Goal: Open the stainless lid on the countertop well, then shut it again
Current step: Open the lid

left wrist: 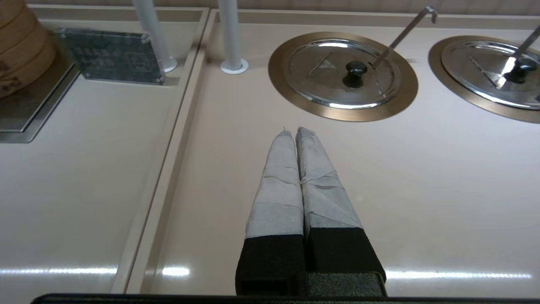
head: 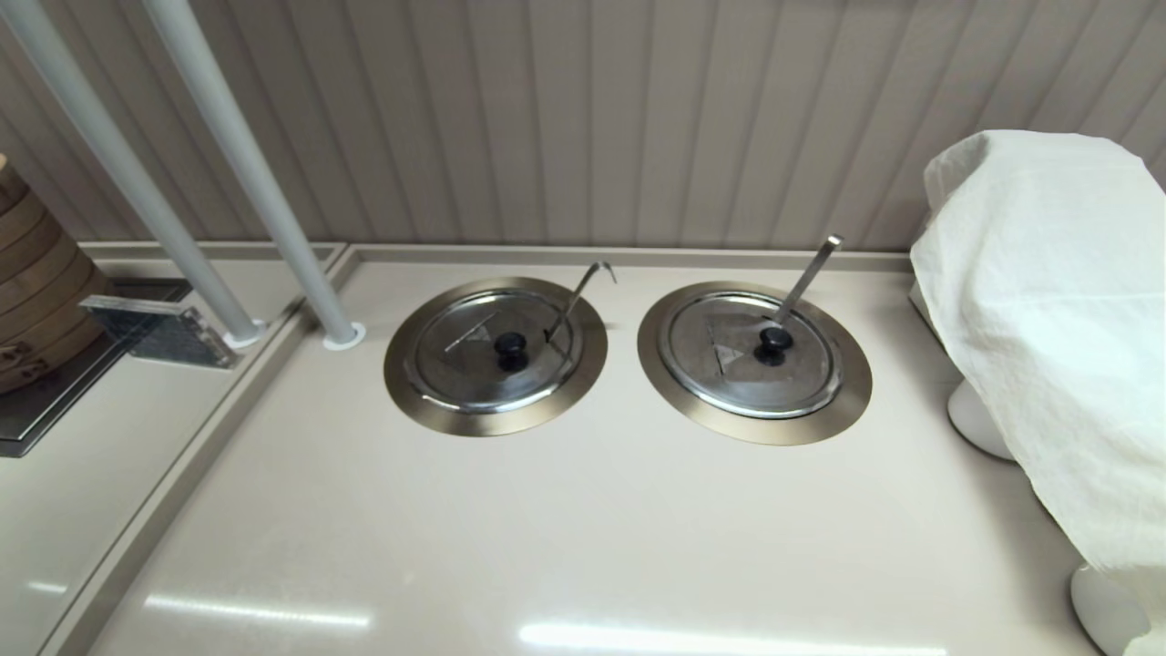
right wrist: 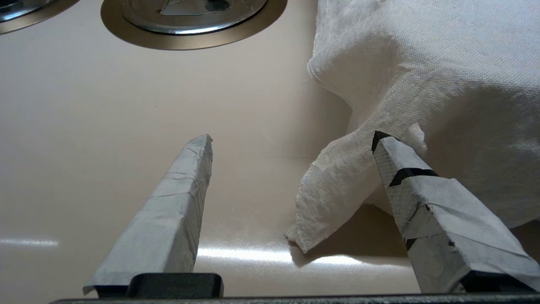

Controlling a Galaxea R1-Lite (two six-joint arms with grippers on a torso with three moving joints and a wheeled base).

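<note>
The stainless lid [head: 493, 351] sits closed in the countertop well [head: 406, 387], seated flat inside the wide bronze-toned flange. Its black knob [head: 511, 347] stands at the centre. A thin wire handle [head: 579, 292] with a hooked end rises through the slot at the lid's edge and leans away toward the wall.

The left tool [left wrist: 295, 131] hangs over the bare bench [left wrist: 422, 190], short of the well and apart from it. Its two tape-wrapped fingers [left wrist: 278, 181] are pressed together along their length with nothing between them. The stainless lid lies ahead of the fingertips and slightly to the right-arm side; nothing touches it.

The right tool [right wrist: 291, 141] hangs low over the bench, with its fingers [right wrist: 177, 198] spread wide apart and nothing between the tips. A white cloth [right wrist: 422, 84] draped over an object lies just beside its outer finger, and a hanging corner of the cloth reaches into the gap. Ahead of this tool is the twin lid [head: 751, 355] in its own ring [head: 820, 415], with a flat bar handle [head: 806, 278] standing up from it.

Neither tool appears in the head view.
</note>
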